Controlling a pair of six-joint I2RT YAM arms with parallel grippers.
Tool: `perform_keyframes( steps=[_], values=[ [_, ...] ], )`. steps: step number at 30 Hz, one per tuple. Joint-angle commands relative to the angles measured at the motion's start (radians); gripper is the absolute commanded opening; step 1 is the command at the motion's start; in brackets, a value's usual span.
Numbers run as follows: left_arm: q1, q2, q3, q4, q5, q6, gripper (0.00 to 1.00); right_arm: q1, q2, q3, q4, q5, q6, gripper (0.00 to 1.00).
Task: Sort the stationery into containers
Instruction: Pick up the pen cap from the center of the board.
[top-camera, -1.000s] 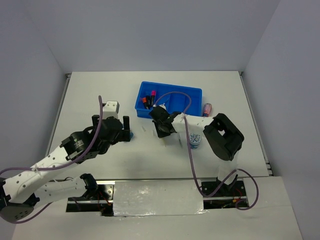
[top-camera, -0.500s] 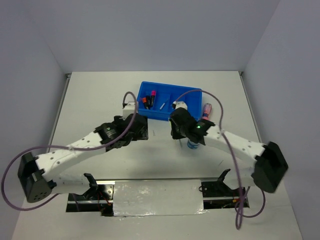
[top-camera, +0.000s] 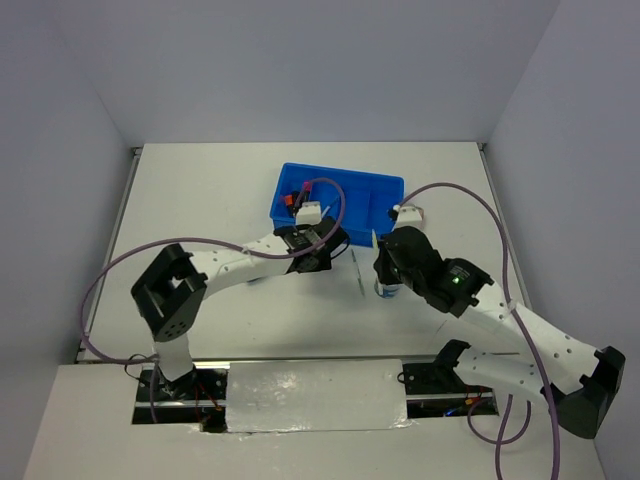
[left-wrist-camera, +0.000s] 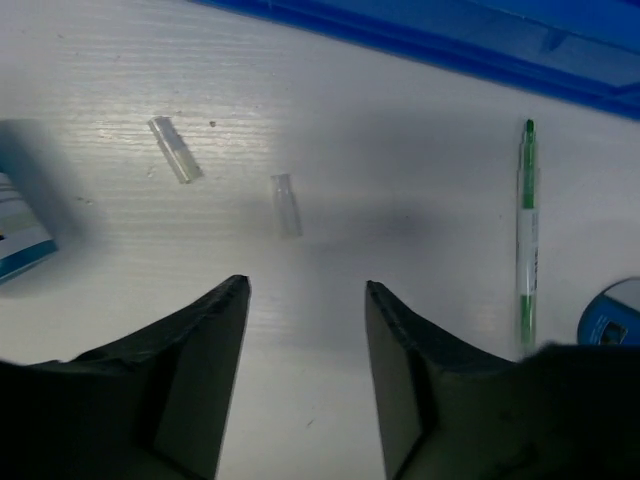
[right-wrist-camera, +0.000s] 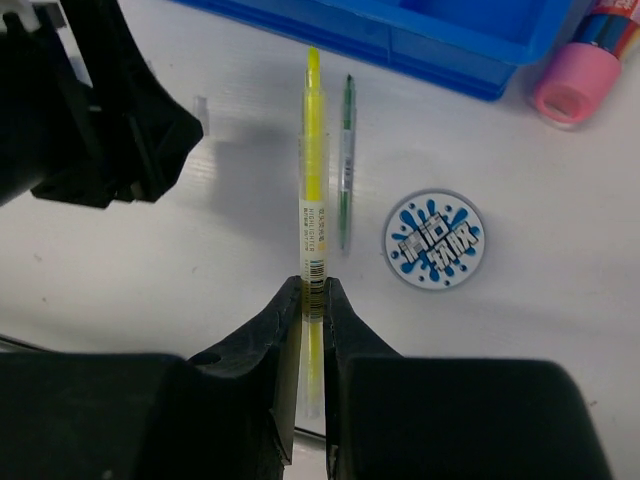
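The containers are one bright-blue divided tray (top-camera: 385, 190), with highlighters in its left compartment (top-camera: 293, 200). My right gripper (right-wrist-camera: 312, 285) is shut on a thin yellow pen (right-wrist-camera: 313, 170) that points toward the tray (right-wrist-camera: 430, 35). In front of the tray, a green pen (right-wrist-camera: 346, 150) and a round blue-white roll (right-wrist-camera: 434, 240) lie on the table, and a pink tube (right-wrist-camera: 573, 85) lies by its right end. My left gripper (left-wrist-camera: 305, 285) hangs open over bare table. Two small clear caps (left-wrist-camera: 286, 205) lie just ahead of it and the green pen (left-wrist-camera: 527, 230) to its right.
Another blue-white item (left-wrist-camera: 15, 245) lies at the left edge of the left wrist view. Both grippers (top-camera: 315, 255) (top-camera: 380, 258) are close together in front of the tray's near wall, and the left one (right-wrist-camera: 100, 110) fills the left side of the right wrist view.
Both arms have swung to the right. The left gripper has come up to the front of the tray and its jaws have narrowed. The right gripper has kept hold of the yellow pen.
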Motion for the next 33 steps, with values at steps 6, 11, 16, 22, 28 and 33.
perform_keyframes(
  steps=[6, 11, 16, 22, 28, 33],
  values=[
    [0.012, 0.129, 0.105, -0.046, -0.067, -0.100, 0.51, -0.006, -0.087, -0.058, -0.029, 0.017, -0.025, 0.00],
    [0.013, 0.159, 0.131, -0.078, -0.084, -0.120, 0.46, -0.006, -0.101, -0.071, -0.018, 0.011, -0.037, 0.00],
    [0.022, 0.181, 0.116, -0.066, -0.075, -0.120, 0.47, -0.006, -0.100, -0.085, -0.001, 0.001, -0.042, 0.00],
    [0.038, 0.202, 0.104, -0.042, -0.064, -0.110, 0.46, -0.006, -0.101, -0.097, 0.011, -0.012, -0.045, 0.00],
    [0.051, 0.222, 0.085, -0.011, -0.044, -0.104, 0.43, -0.008, -0.101, -0.099, 0.018, -0.026, -0.047, 0.00],
    [0.053, 0.258, 0.073, 0.014, -0.018, -0.105, 0.37, -0.008, -0.106, -0.105, 0.025, -0.035, -0.045, 0.00]
  ],
)
